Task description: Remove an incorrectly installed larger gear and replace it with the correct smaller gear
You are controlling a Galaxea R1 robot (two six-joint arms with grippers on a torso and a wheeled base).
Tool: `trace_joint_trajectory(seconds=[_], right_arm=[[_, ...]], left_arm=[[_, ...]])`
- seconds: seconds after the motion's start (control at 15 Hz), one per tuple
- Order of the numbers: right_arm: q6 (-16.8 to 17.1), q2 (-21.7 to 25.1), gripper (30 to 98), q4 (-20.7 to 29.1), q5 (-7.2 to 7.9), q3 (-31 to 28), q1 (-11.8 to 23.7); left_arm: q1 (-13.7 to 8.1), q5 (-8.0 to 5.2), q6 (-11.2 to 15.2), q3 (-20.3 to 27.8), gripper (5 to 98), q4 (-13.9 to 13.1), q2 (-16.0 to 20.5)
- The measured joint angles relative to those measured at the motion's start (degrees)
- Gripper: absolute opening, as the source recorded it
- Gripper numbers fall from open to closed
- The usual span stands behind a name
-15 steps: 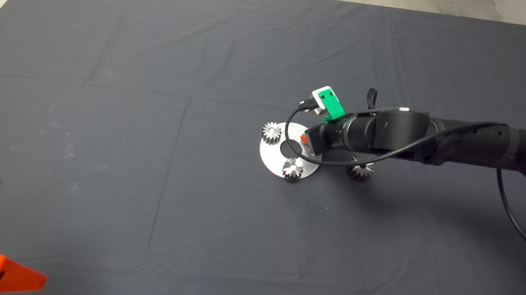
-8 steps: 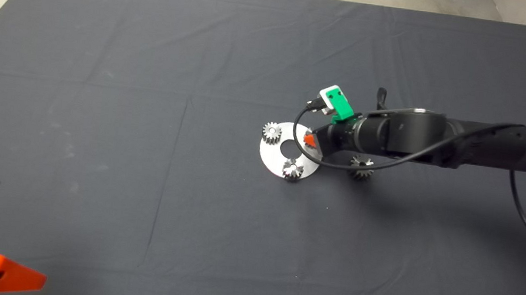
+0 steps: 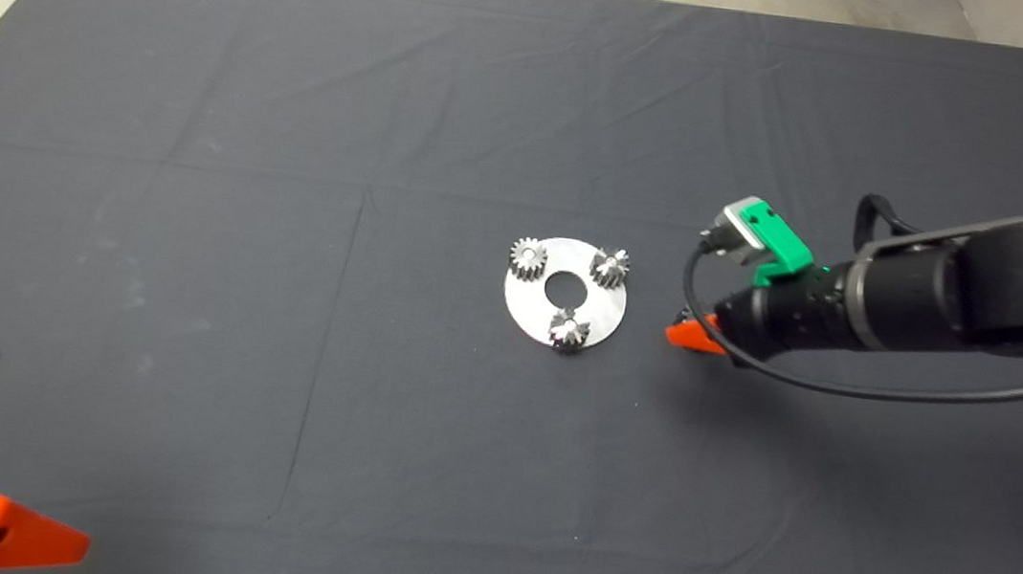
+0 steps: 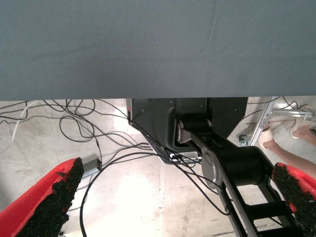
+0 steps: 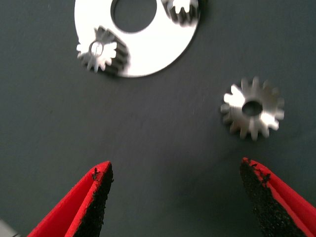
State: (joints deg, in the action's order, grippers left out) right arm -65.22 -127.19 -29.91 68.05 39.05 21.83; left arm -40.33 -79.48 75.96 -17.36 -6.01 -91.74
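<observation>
With the smaller gear (image 3: pixel 609 266) seated on the round plate (image 3: pixel 528 313) beside two other gears and the larger gear (image 5: pixel 252 108) lying loose on the mat (image 3: pixel 290 204) just beside it, the swap is judged done, the right gripper (image 5: pixel 175 200) spread empty and the left gripper (image 4: pixel 173 197) parked, released.

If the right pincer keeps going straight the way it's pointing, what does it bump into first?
Probably the bare dark mat: the open right pincer points down at it. The larger gear lies a little ahead toward one finger, the round plate farther on. Depth is unclear.
</observation>
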Motion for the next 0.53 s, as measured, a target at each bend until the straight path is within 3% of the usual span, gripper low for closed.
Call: trace_joint_trajectory(seconds=[0.13, 0.2, 0.4, 0.53], right_arm=[[-2.0, 2.7, 72.9, 8.4, 1.0, -2.6, 2.0], [-3.8, 3.7, 72.9, 11.9, 2.33, -5.2, 2.3], [-10.4, 4.2, 77.3, 17.6, 8.76, -14.5, 3.5], [-12.8, 4.7, 81.0, 20.6, 13.0, -16.6, 3.9]], left_arm=[[0.0, 0.07, -0.3, 0.0, 98.1, 0.0, -0.7], [0.0, 0.1, -0.4, 0.0, 98.1, 0.0, -1.0], [0.0, 0.05, -0.4, 0.0, 98.1, 0.0, -2.5], [0.0, -0.04, -1.2, 0.0, 98.1, 0.0, -5.2]])
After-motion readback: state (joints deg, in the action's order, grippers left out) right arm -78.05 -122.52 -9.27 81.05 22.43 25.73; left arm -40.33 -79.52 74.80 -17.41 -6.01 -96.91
